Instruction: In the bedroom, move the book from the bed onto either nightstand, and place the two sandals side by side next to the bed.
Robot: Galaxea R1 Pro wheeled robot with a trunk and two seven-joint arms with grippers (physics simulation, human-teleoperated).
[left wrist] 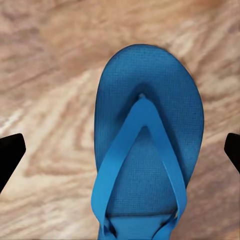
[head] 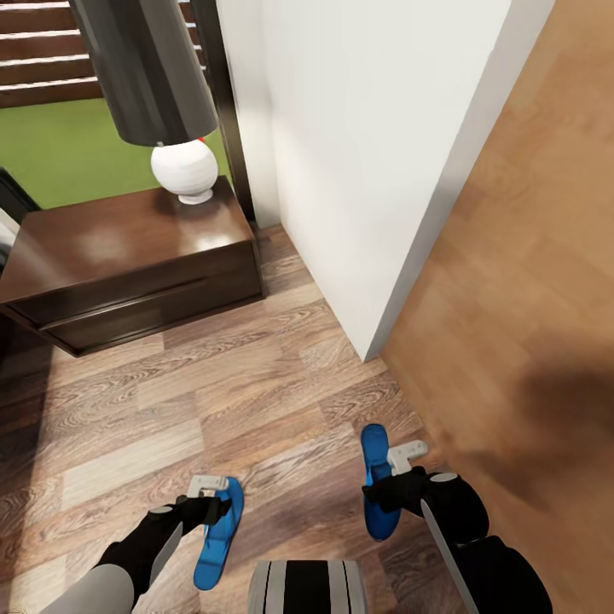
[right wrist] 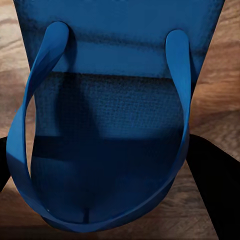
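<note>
Probably light, floppy: right tool (head: 385,490) clamped across right sandal (head: 375,477); left tool (head: 213,509) apart over left sandal (head: 217,537), at seven o'clock.

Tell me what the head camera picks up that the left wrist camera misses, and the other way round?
Head view: both arms, a dark nightstand bearing a white round lamp base under a dark shade, a white wall corner, and a second blue sandal at the right end effector, apart from the first.

Left wrist view: a close look at the left sandal, its thong straps meeting near the rounded toe, with two dark fingertips spread wide on either side, not touching it.

Shared: that left sandal lying flat on the wood plank floor.
</note>
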